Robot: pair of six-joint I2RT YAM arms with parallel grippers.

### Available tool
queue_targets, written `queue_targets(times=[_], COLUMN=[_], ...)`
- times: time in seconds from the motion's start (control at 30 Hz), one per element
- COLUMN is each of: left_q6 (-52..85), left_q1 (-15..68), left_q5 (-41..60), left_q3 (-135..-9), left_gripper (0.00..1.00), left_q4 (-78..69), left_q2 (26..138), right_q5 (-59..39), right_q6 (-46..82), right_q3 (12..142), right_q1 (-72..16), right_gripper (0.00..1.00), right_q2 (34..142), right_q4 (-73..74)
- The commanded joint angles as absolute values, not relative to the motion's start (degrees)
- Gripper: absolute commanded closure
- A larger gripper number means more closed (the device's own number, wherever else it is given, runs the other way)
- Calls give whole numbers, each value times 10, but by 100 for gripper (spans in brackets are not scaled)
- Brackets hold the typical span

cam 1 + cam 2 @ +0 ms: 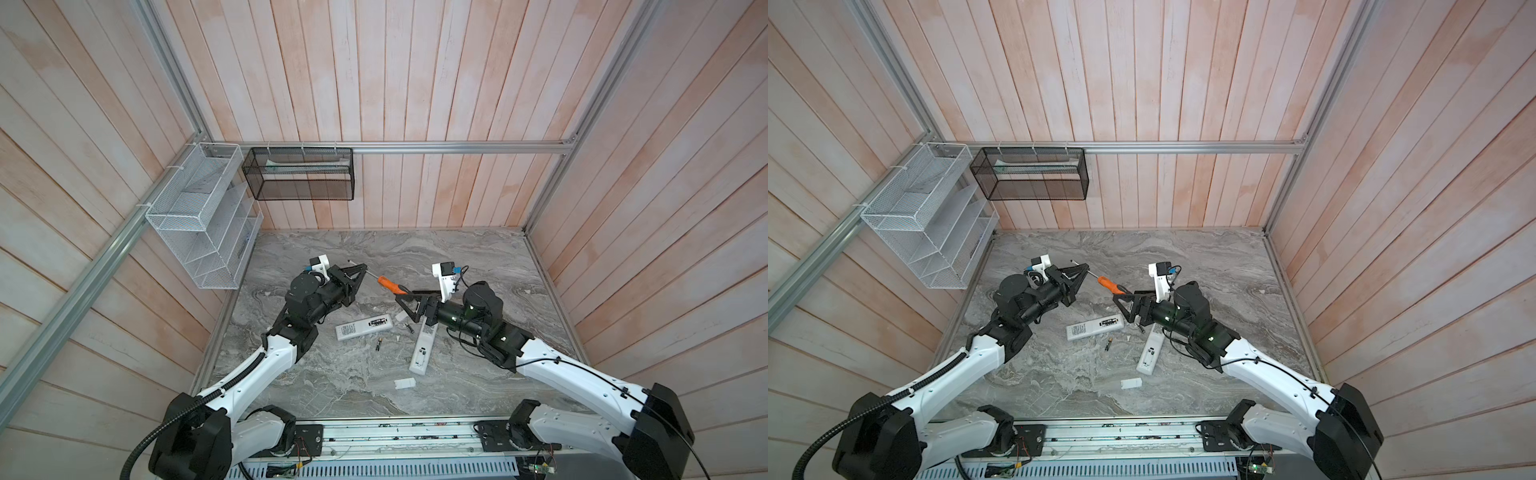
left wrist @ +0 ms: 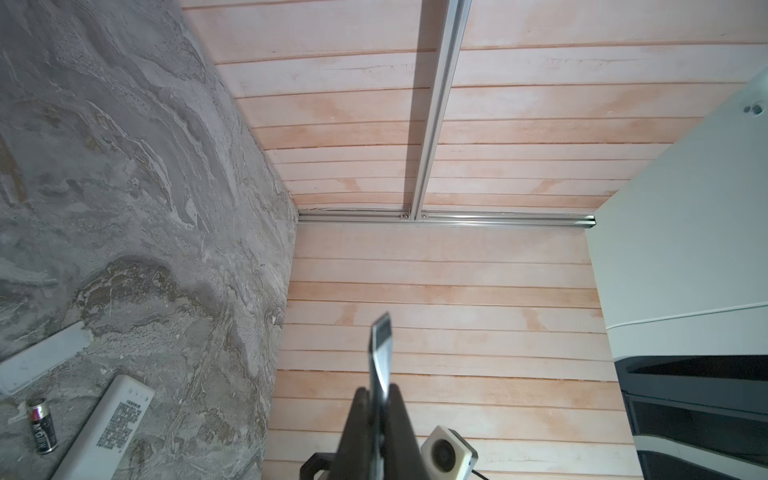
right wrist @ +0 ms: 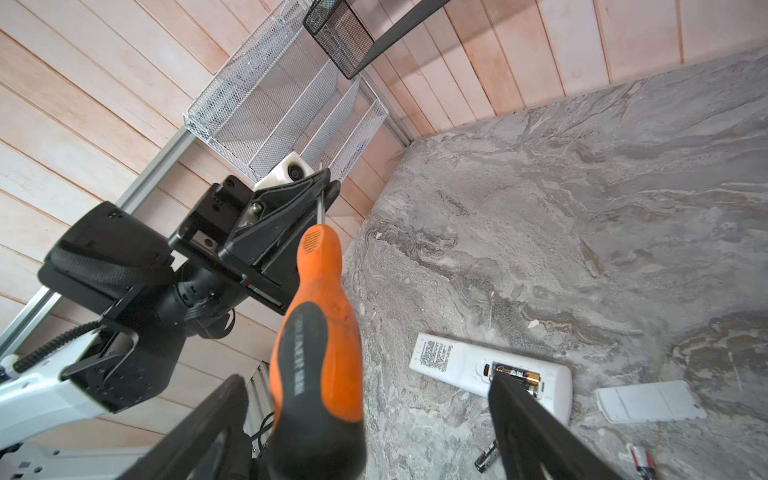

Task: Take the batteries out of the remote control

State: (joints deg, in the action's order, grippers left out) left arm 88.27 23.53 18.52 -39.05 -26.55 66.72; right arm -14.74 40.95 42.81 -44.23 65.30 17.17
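Two white remotes lie on the marble table. The remote control nearer the left arm has an open bay with batteries in it. A second remote lies partly under the right arm. Loose batteries rest between them. My left gripper is shut on the metal shaft of an orange-and-black screwdriver, held in the air. My right gripper is open, its fingers standing apart on either side of the handle.
A white cover lies near the table's front and another cover beside the open remote. A white wire rack and a black mesh basket hang on the back-left walls.
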Motion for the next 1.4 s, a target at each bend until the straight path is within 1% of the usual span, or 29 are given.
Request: queue_targets(times=[0.0, 0.13, 0.5, 0.97, 1.1, 1.2, 1.37], left_q6=[898, 900, 910, 914, 914, 914, 915], left_q1=[239, 239, 239, 246, 249, 250, 249], left_q5=[162, 165, 176, 184, 185, 184, 185], left_q3=[-375, -372, -363, -367, -369, -369, -367], left_gripper=[100, 100, 100, 100, 100, 100, 100], left_q4=[-284, -287, -310, -317, -319, -319, -317], left_q2=[661, 662, 675, 686, 689, 690, 690], right_q5=[-158, -165, -196, -211, -211, -204, -196], right_q6=[416, 419, 430, 438, 438, 439, 437], right_q3=[461, 476, 492, 492, 492, 490, 486], right_q1=[-446, -448, -450, -450, -450, -450, -450], right_gripper=[14, 20, 45, 58, 69, 81, 93], right_q2=[677, 697, 730, 736, 736, 733, 725], right_q4=[198, 207, 221, 238, 239, 239, 237])
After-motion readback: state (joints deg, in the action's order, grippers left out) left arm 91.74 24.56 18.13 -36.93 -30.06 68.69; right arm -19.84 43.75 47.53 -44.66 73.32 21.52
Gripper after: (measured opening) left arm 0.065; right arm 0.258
